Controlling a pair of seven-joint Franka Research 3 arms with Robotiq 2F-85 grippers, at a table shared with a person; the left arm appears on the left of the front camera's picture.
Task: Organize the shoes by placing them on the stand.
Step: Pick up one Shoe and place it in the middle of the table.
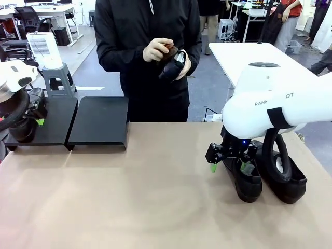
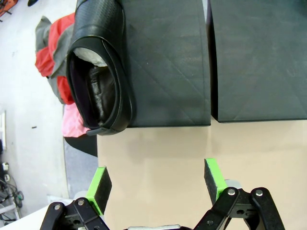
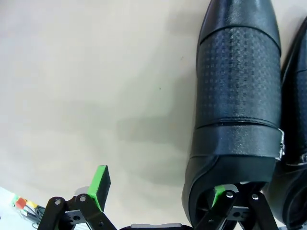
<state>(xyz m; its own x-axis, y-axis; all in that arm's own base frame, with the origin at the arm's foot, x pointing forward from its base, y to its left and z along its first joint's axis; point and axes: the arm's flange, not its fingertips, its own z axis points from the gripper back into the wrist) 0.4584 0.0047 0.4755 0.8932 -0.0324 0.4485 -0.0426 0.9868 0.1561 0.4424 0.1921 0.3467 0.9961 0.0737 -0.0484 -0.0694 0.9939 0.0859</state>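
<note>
Hands (image 1: 155,50) of a person, far beyond the right tool (image 1: 230,167) in the front view, grip the held shoe (image 1: 174,67) above the table (image 1: 129,197). That tool hangs spread wide and holds nothing, one finger over the heel of the inner shoe (image 1: 249,187); the outer shoe (image 1: 288,182) lies just past it. From the left wrist, the left tool (image 2: 157,182) gapes empty over bare table. Ahead of it sits the stand (image 2: 168,72), with the stand shoe (image 2: 98,72) on it beyond one fingertip. From the right wrist, one pad (image 3: 221,191) sits at the inner shoe's heel opening, touching or not I cannot tell.
</note>
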